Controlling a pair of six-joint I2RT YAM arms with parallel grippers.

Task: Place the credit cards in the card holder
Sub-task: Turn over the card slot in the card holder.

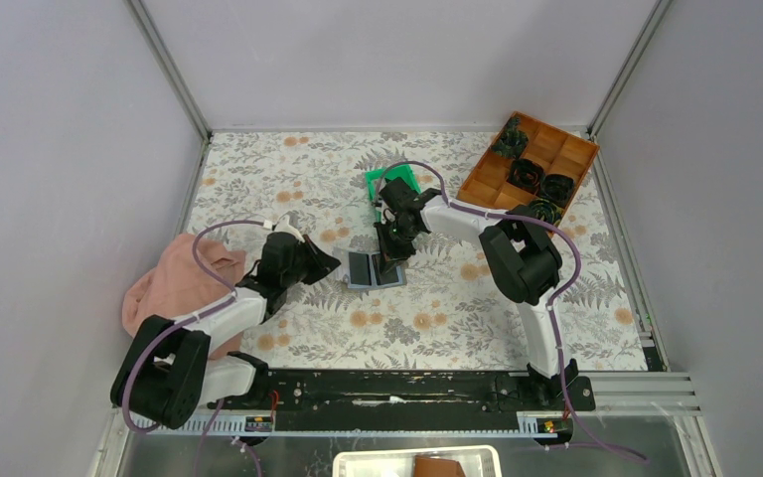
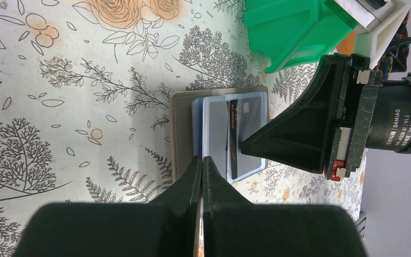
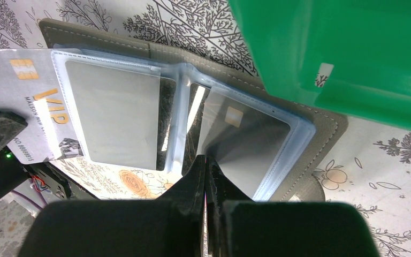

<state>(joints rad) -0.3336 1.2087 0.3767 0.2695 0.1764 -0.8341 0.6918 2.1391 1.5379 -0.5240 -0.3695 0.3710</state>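
Floral table (image 1: 308, 189), grey card holder (image 1: 361, 270) open, blue inside

The right tool (image 2: 242, 143) hides a small part of the flat grey folding card holder (image 2: 182, 128); green plastic bin (image 2: 294, 27) beside it cropped.

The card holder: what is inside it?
Clear blue sleeves hold silvery cards: one with a chip, one marked VIP sticking partly out. The green bin covers one corner; anything under the sleeves is hidden.
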